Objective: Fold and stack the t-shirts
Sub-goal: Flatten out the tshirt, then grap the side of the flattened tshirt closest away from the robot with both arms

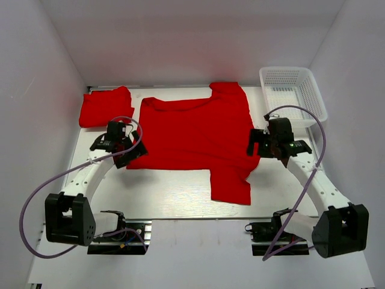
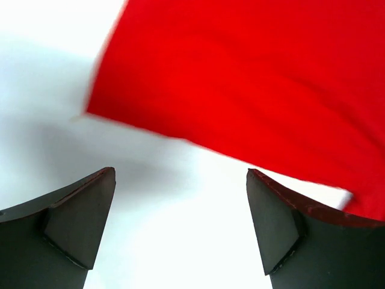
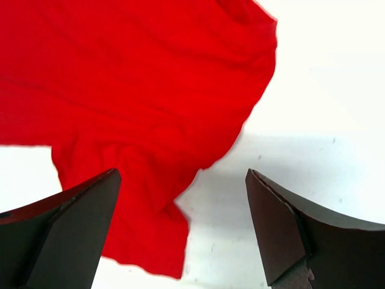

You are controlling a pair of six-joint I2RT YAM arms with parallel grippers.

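Two plain bright red short-sleeved cloth t-shirts lie on the white desk [image 1: 180, 194]. The spread t-shirt [image 1: 195, 135] lies flat at the centre, one sleeve pointing to 12 o'clock and the other to 6 o'clock. The folded t-shirt [image 1: 106, 106] is a compact bundle at 10 o'clock, just apart from the spread one.

One white plastic mesh basket [image 1: 293, 90] stands at 2 o'clock, beside the far sleeve.

There are two arms, each trailing a purple cable [image 1: 36, 208]. The left pincer [image 2: 180, 171] is at 9 o'clock of the spread t-shirt, at its near corner. Its jaws are spread wide with only bare desk between them, and the red edge is just ahead. The right pincer [image 3: 182, 171] is at 3 o'clock, over the rumpled cloth edge. It too gapes wide and grips nothing.
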